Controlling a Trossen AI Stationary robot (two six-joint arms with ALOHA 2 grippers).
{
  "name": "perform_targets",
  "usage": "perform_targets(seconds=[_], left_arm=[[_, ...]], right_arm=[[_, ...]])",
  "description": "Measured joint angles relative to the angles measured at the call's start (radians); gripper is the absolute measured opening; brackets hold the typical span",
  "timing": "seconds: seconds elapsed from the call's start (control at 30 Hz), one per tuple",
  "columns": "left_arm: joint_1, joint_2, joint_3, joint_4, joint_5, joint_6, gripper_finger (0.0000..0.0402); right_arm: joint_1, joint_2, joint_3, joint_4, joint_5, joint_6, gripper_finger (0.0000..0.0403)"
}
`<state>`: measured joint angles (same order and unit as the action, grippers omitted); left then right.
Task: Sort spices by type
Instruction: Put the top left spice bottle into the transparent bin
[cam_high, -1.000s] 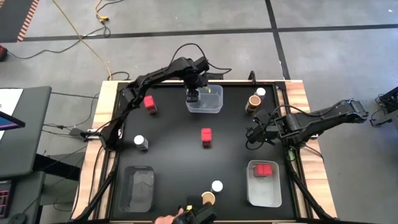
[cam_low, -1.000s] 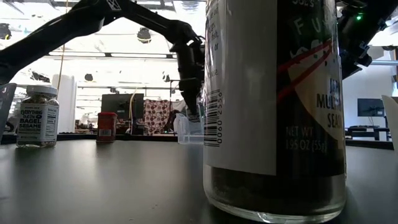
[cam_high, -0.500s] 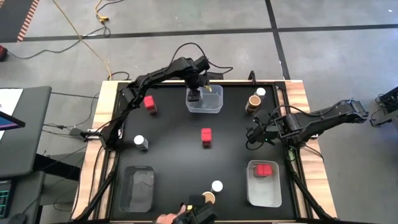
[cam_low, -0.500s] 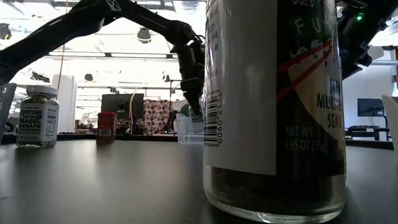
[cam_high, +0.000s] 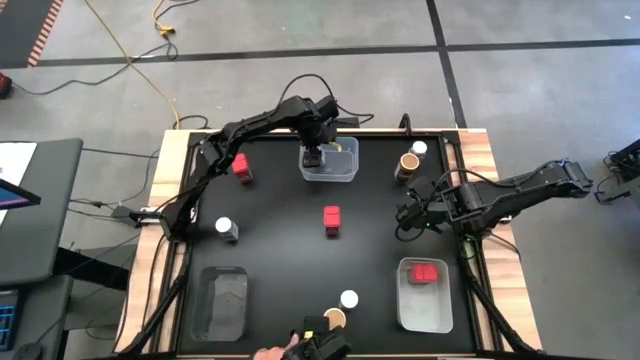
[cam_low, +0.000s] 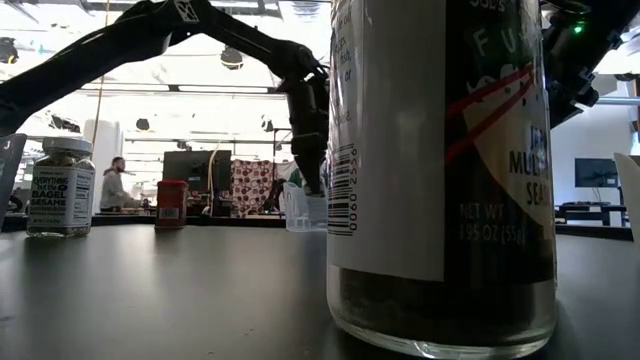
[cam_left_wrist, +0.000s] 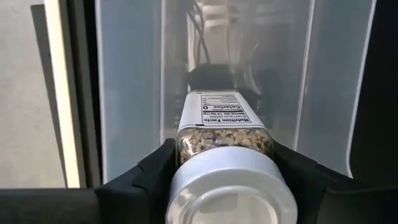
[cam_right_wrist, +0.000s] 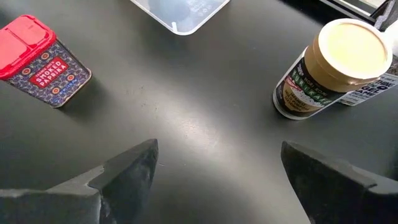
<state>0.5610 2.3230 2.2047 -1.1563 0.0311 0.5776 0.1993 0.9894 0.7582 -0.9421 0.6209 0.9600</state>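
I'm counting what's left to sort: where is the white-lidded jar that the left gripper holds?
In the high view, the white-lidded jar hangs in the left gripper inside the clear bin at the table's far edge.

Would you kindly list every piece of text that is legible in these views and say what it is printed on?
"SMOKED PAPRIKA": red tin.
"EVERYTHING ... BAGEL SESAME": white-lidded jar at the left of the low view.
"Nutrition Facts": jar held in the left end effector; finer print unreadable.
"MUL...", "SEAS...", "NET WT": big foreground jar, cut off.
Tan-lidded jar: label too blurred.
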Motion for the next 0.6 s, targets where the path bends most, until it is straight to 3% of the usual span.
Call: perform_targets(seconds=[0.17,0.6], left_arm=[[0.000,0.000,0.001,-0.013,-0.011,-0.002,0.0207],[-0.037,0.002,0.001,0.034,-0.158,-0.001,0.0208]], right_arm=[[0.000,0.000,0.000,0.000,0.000,0.000,0.0374],[0.000,0.000,0.000,0.000,0.000,0.001,0.0374]])
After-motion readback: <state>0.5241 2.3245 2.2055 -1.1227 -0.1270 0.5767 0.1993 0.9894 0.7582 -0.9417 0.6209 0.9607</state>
